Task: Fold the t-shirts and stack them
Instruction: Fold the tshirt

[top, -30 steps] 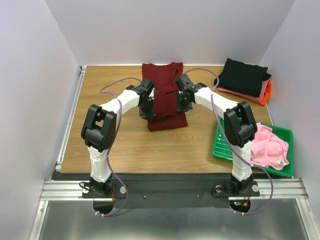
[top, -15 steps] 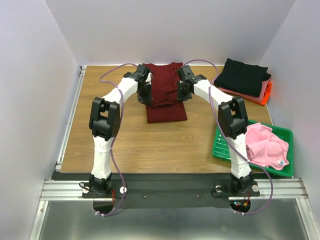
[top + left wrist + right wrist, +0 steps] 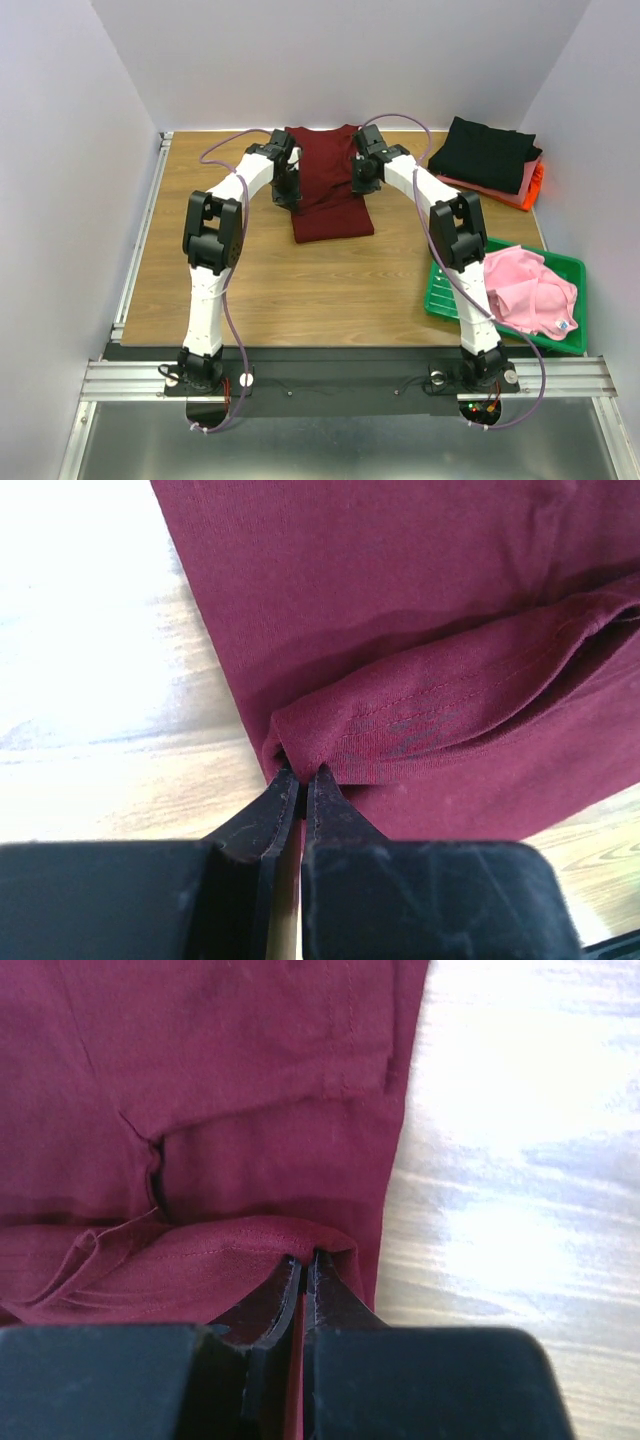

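Now, shirt: dark maroon cloth t-shirt (image 3: 325,195), upper centre of the top view, on the wooden table (image 3: 200,270).
Left gripper (image 3: 303,772): pinched tight on its folded hem, left edge.
Right gripper (image 3: 303,1257): pinched tight on the hem, right edge.

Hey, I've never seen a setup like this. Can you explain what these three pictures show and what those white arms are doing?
Those are two robot arms bolted to the near edge of a wooden table. The wide picture looks down from above and behind them. The two close-ups come from a camera on each wrist, so the black shapes at the bottom are that arm's own fingers. Each arm ends in a two-finger pincer. The left gripper and right gripper are both shut on a folded edge of the dark maroon t-shirt, one on each side. At the far right lies a folded stack with a black shirt on top. A pink shirt sits bunched in a green tray.
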You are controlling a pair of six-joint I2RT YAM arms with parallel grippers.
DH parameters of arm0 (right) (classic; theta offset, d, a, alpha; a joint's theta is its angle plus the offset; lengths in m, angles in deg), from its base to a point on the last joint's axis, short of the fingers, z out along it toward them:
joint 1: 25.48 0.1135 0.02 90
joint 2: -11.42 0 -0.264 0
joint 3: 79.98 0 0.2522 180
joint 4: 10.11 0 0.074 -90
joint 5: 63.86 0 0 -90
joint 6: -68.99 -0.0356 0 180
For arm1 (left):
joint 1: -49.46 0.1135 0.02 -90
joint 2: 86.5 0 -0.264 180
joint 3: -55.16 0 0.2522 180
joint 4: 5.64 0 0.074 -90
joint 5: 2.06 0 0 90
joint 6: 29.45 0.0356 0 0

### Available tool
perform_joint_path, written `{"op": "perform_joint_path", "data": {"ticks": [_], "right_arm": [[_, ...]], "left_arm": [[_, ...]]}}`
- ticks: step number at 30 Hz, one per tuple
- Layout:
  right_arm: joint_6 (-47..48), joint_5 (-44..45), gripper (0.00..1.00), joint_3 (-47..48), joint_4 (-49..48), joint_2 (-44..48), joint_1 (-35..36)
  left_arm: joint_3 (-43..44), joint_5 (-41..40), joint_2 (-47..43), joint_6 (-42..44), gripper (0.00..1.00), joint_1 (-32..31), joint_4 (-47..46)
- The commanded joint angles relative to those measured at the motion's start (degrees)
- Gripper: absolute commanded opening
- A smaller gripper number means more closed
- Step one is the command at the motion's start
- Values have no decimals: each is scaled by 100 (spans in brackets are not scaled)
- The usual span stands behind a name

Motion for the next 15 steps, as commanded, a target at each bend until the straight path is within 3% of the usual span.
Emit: {"op": "perform_joint_path", "data": {"ticks": [1,6,9,10,12,13,15], "right_arm": [[111,65,0,345,-165,-88,-98],[111,65,1,450,-165,-184,-124],[93,65,16,529,-165,-149,-159],[181,135,34,608,-173,-97,-159],[243,205,47,661,-165,0,-159],[339,240,53,687,-165,96,-151],[383,215,56,697,-173,211,-159]], "left_arm": [[364,14,-12,149,0,70,104],[583,-38,58,114,0,131,139],[926,-222,23,35,13,175,157],[1092,-354,-90,-78,35,176,122],[1050,-495,-318,-158,58,123,-149],[850,-617,-598,-237,75,105,-499],[490,-724,-863,-273,84,79,-956]]}}
